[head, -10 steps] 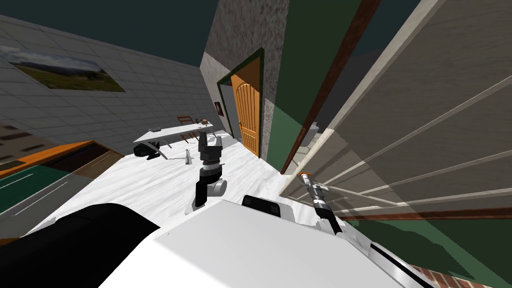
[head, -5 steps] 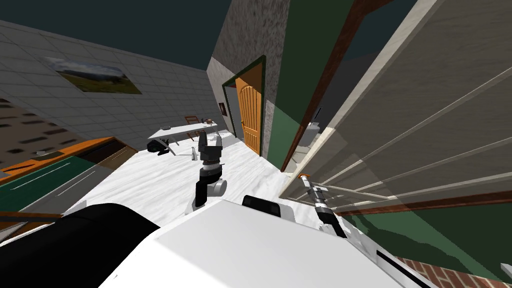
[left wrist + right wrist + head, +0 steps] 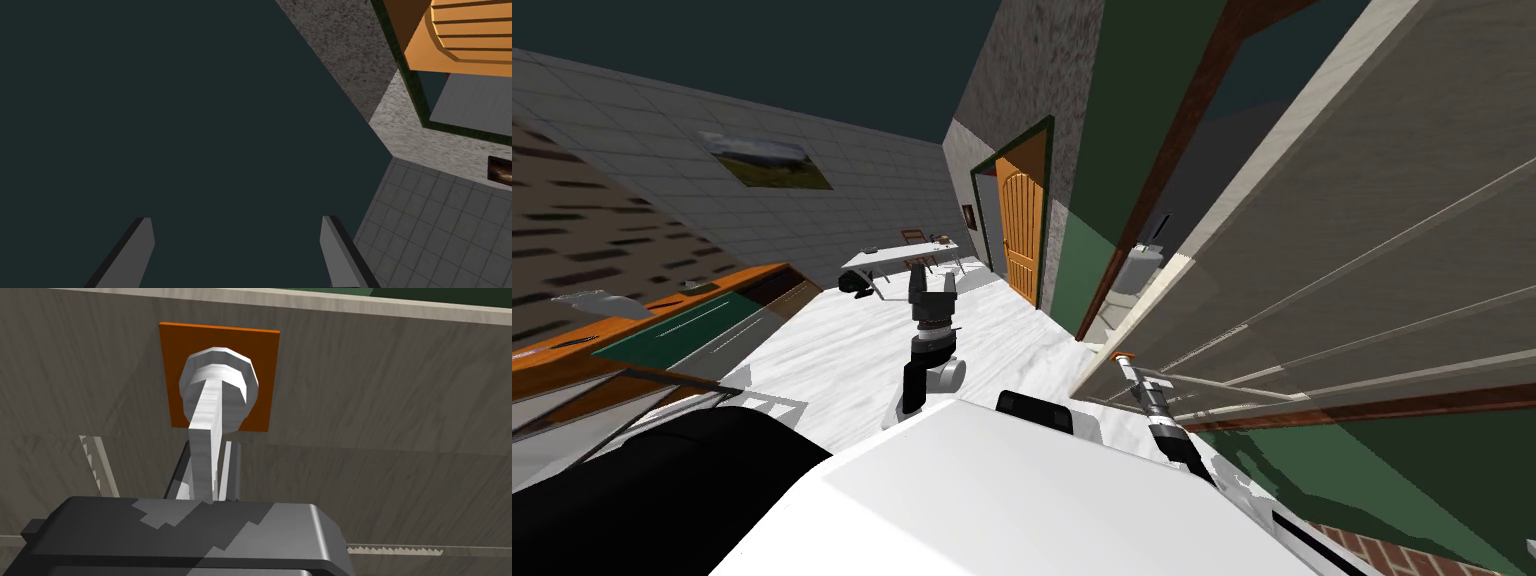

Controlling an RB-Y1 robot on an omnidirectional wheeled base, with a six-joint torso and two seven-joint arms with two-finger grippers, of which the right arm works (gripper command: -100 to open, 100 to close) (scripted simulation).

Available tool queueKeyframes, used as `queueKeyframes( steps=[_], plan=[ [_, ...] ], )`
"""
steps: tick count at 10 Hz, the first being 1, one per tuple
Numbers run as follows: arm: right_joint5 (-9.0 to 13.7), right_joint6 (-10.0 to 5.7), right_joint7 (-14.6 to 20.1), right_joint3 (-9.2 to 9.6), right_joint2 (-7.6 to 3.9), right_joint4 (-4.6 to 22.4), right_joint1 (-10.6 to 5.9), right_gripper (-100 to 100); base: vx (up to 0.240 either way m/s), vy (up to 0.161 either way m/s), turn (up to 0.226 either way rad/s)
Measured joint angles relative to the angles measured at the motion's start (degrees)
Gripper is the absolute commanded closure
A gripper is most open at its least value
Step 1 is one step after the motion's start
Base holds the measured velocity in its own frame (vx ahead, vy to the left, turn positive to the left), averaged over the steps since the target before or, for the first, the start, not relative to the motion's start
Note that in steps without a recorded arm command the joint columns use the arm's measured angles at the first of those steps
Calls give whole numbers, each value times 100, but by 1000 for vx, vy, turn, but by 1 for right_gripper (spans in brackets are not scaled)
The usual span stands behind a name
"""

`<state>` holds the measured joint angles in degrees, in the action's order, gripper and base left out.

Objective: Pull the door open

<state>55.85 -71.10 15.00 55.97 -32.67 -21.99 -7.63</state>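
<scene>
Pinching the lever handle (image 3: 212, 403) between its 2 fingers (image 3: 234, 473), the right gripper (image 3: 210, 460) could slip off the lever's end if the pull strays from the arc of the door (image 3: 375, 388); left gripper (image 3: 236, 220) spread, idle.

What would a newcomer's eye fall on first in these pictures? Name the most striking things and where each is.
The right gripper is shut on a white lever handle on an orange plate of the grey-brown door close on my right. Farther off, an orange arched door glows in the speckled wall, and the left gripper stands open in front of me.
</scene>
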Motion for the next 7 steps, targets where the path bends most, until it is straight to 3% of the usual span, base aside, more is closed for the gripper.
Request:
queueKeyframes(
  steps=[1,3,5,7],
  plan=[
    [59,-31,-49,66,-131,-193,115,100,-200,-64,177],
    [81,-260,134,244,-94,92,111,100,-108,-39,19],
    [154,-237,12,303,-299,-293,272,100,-150,-61,141],
    [174,-322,50,394,-309,-256,289,100,-92,-35,99]
  ],
)
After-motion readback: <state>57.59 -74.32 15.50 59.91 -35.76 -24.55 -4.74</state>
